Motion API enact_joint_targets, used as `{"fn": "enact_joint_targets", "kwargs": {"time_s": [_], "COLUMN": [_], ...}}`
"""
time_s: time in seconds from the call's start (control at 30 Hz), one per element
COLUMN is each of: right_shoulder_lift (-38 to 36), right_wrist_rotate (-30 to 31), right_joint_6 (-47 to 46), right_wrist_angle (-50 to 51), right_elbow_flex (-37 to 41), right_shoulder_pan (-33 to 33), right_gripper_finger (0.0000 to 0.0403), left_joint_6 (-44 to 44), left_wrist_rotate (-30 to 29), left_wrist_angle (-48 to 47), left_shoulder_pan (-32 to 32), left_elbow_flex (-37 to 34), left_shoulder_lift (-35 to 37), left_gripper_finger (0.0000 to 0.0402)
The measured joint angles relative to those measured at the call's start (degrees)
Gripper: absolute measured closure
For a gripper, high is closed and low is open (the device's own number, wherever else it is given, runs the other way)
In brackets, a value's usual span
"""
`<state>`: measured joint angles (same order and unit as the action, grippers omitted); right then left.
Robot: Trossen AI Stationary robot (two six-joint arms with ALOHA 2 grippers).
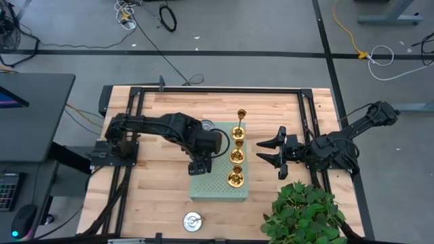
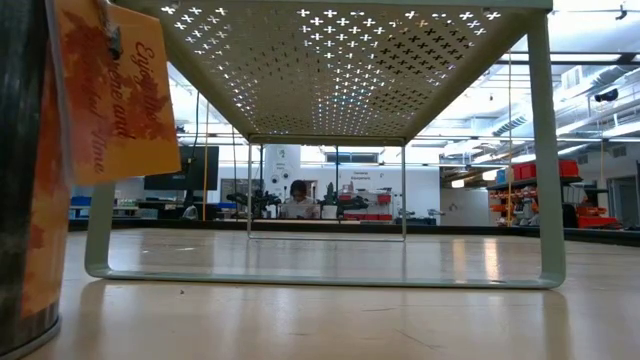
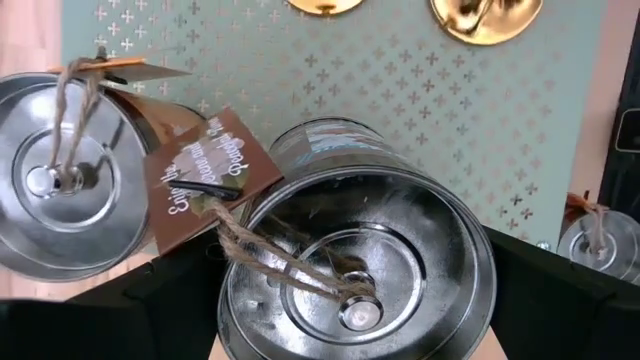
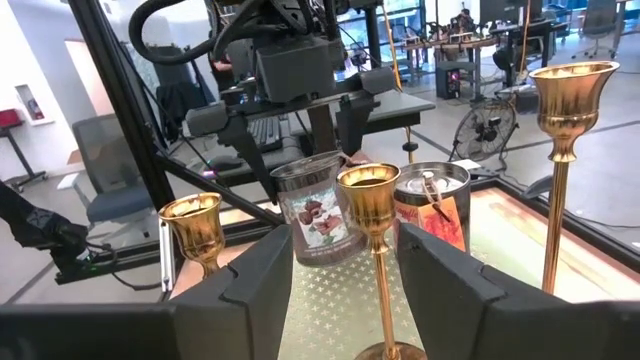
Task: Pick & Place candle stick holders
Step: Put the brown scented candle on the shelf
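Observation:
Three gold holders (image 1: 237, 156) stand in a row on the right side of the pale green perforated board (image 1: 210, 190); the tall one (image 4: 575, 90) is farthest back. My left gripper (image 1: 199, 166) is shut on a squat silver holder (image 3: 350, 270) over the board's left part. A second silver holder (image 3: 60, 190) with an orange tag stands at the board's far edge. A third (image 1: 193, 221) stands on the table near the front edge. My right gripper (image 1: 274, 152) is open and empty, right of the board, pointing at the gold holders. My left gripper pinches the silver holder by its round side wall (image 3: 485, 270), one finger (image 3: 545, 295) on each side. The fingers come from above, pointing down. The holder is upright, its lid and twine up. Whether its bottom rests on the board, I cannot tell.
A potted green plant (image 1: 305, 213) stands at the table's front right corner. The board is a small stand on legs (image 2: 545, 200), and the low view looks under it. The front silver holder with its orange tag (image 2: 115, 90) fills that view's left side.

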<state>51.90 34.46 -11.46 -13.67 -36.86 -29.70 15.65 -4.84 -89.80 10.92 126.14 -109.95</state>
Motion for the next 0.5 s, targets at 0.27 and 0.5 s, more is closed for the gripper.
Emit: {"fn": "enact_joint_targets", "kwargs": {"time_s": [0.27, 0.5], "right_shoulder_lift": [0.0, 0.0], "right_wrist_rotate": [0.01, 0.0], "right_joint_6": [0.0, 0.0], "right_wrist_angle": [-0.02, -0.01], "right_elbow_flex": [0.0, 0.0], "right_shoulder_pan": [-0.01, -0.01], "right_gripper_finger": [0.0218, 0.0218], "left_joint_6": [0.94, 0.47], "left_wrist_rotate": [2.78, 3.53], "left_wrist_angle": [-0.22, -0.22], "left_shoulder_pan": [-0.11, -0.15], "left_elbow_flex": [0.18, 0.18], "left_shoulder_lift": [-0.42, -0.42], "left_gripper_finger": [0.0035, 0.0035]}}
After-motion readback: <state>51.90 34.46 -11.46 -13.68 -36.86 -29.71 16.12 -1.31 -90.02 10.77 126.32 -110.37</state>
